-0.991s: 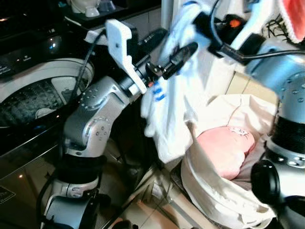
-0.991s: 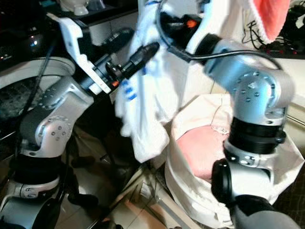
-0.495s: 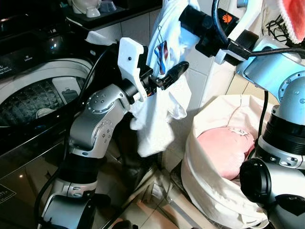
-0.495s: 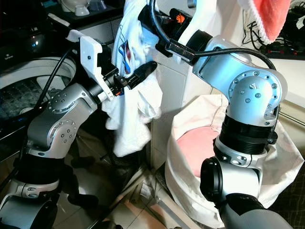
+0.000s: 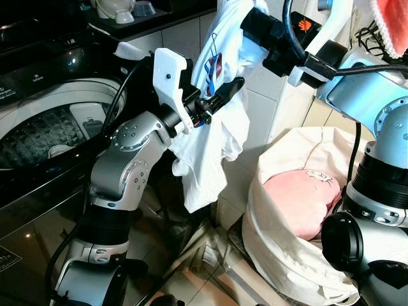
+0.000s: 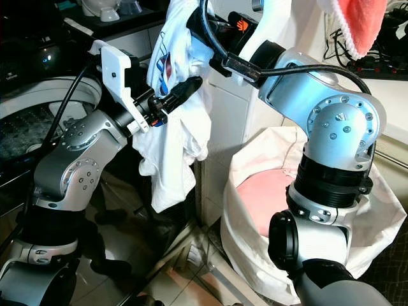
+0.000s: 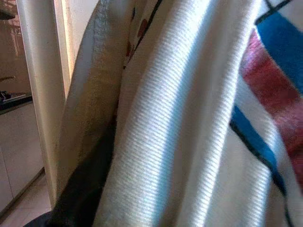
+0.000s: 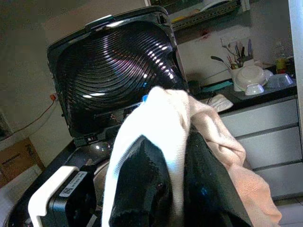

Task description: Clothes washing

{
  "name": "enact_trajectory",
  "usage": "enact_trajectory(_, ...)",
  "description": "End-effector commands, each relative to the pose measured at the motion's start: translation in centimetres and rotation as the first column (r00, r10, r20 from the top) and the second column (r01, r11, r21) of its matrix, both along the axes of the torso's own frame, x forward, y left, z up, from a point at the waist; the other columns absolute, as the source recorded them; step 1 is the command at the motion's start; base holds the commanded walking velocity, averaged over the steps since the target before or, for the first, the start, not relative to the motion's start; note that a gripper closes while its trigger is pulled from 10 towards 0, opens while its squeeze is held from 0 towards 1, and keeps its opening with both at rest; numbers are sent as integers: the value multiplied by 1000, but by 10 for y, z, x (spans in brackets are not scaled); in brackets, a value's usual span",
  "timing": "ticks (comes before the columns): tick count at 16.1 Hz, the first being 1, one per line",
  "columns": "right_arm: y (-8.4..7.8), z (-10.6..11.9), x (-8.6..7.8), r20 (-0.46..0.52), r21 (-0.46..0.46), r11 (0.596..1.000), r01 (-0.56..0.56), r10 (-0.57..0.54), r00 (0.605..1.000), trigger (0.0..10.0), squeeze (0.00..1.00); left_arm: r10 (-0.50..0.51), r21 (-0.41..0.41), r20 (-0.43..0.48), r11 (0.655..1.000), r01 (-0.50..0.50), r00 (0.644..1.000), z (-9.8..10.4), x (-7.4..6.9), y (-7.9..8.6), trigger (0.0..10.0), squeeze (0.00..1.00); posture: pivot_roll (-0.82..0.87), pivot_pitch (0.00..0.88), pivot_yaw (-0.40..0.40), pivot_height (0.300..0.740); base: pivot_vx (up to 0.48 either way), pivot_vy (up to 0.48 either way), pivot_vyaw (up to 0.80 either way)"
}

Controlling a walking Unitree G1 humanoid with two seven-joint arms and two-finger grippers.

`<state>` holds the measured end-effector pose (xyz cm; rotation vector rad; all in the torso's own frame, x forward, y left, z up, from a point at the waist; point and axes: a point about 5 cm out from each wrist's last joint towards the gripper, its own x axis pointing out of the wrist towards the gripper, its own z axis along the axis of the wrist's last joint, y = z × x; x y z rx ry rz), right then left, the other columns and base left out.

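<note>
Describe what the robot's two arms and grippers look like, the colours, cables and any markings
Both arms are silver metal with rounded, screw-dotted joints and black ribbed collars. The left arm carries a white plastic wrist bracket with a black cable looping over it. The left gripper has long black fingers. The right arm has black cables and an orange marking on its black wrist housing.

A white T-shirt [image 5: 207, 137] with a red and blue print hangs bunched in the air, just beside the open washing machine [image 5: 54, 124] and above the floor. Its top is caught up high, and its lower part drapes loose in folds. The washing machine's lid stands up, and inside the drum [image 5: 38, 137] a small pale item lies.
</note>
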<state>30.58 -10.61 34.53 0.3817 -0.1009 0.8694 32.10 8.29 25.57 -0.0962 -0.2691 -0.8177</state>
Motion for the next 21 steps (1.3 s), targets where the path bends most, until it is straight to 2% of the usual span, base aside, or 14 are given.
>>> enact_trajectory(1,-3,3,-4,16,8,1000,0,0,1000,0,0,6,-5,-8,1000,-6,1000,-2,0,6,0,0,-11,0,48,740,0,0,0)
enact_trajectory(6,-3,1,-3,12,4,1000,25,-25,1000,0,0,40,6,4,999,-40,999,-2,2,14,0,0,-10,0,50,740,0,0,0)
enact_trajectory(8,-3,0,-4,9,1,1000,26,-26,1000,1255,0,89,3,12,996,-89,996,-1,6,22,0,0,-13,0,52,740,0,0,0)
enact_trajectory(9,-2,-1,-4,1,-1,1000,23,-23,1000,7137,722,111,7,14,994,-111,994,-1,8,26,0,0,-15,0,53,740,0,0,0)
enact_trajectory(10,-2,-1,-4,-9,15,1000,11,-11,1000,10000,1000,125,11,15,992,-126,992,0,9,28,0,0,-16,0,54,740,0,0,0)
enact_trajectory(11,-1,-2,-4,-15,27,1000,3,-3,1000,10000,1000,134,13,15,991,-134,991,0,9,29,0,0,-16,0,54,740,0,0,0)
enact_trajectory(12,-4,-4,-4,-22,21,1000,15,-15,1000,10000,1000,213,28,27,976,-214,977,2,15,39,0,0,-13,0,52,740,0,0,0)
enact_trajectory(14,-10,-9,-5,-20,-24,999,43,-43,999,10000,1000,452,96,112,881,-462,885,15,29,67,0,0,-8,0,47,740,0,0,0)
enact_trajectory(15,-15,-24,-3,0,-204,971,122,-125,992,10000,1000,628,135,216,739,-660,747,36,41,97,0,0,-8,0,47,740,0,0,0)
enact_trajectory(16,-14,-42,-4,16,-377,915,144,-149,989,10000,0,722,146,329,598,-788,608,59,48,121,0,0,-7,0,46,740,0,0,0)
enact_trajectory(18,10,-49,-11,-13,-385,923,27,-35,999,10000,0,775,153,446,427,-891,448,87,59,141,0,0,0,0,45,740,0,0,0)
enact_trajectory(19,25,-52,-17,-22,-387,922,-31,24,999,10000,0,802,172,479,314,-934,358,96,64,151,0,0,1,0,46,740,0,0,0)
enact_trajectory(20,43,-60,-25,-34,-408,908,-98,92,995,10000,0,790,302,508,209,-930,342,90,75,156,0,0,7,0,44,740,0,0,0)
enact_trajectory(21,51,-66,-28,-45,-411,903,-123,115,992,10000,0,820,344,451,204,-916,352,80,80,160,0,0,8,0,45,740,0,0,0)
